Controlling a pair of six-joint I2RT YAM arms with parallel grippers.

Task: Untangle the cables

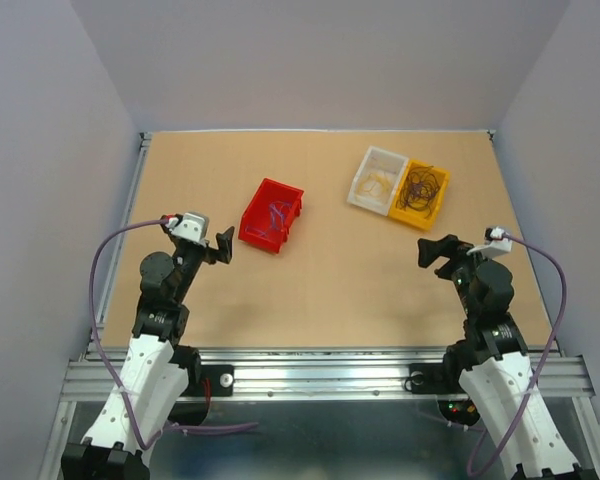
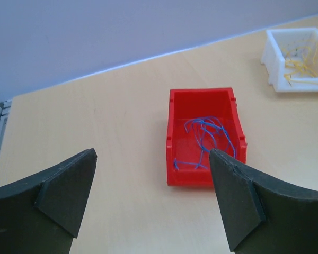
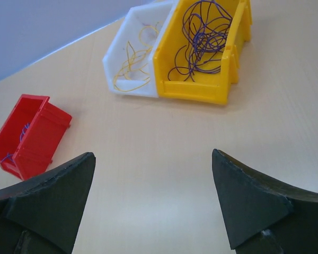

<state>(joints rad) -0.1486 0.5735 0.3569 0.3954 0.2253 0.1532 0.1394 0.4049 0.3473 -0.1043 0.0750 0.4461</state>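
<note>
The cables lie sorted by colour in three small bins. Blue cables (image 2: 206, 135) rest in a red bin (image 2: 201, 177) left of centre. Yellow cables (image 3: 128, 66) lie in a white bin (image 3: 112, 58), and dark purple-brown cables (image 3: 201, 37) fill the yellow bin (image 3: 201, 92) touching it. My left gripper (image 2: 152, 156) hovers open above the table just short of the red bin (image 1: 248, 232), nothing between its fingers. On the right, my right gripper (image 3: 153, 154) is also open and holds nothing, near side of the white bin (image 1: 365, 203) and yellow bin (image 1: 412, 221).
The bins stand on a light wooden tabletop (image 1: 330, 290) enclosed by grey walls at the back and both sides. An aluminium rail (image 1: 330, 375) runs along the near edge where both arm bases are bolted. Lilac arm cables (image 1: 98, 290) loop outward beside each arm.
</note>
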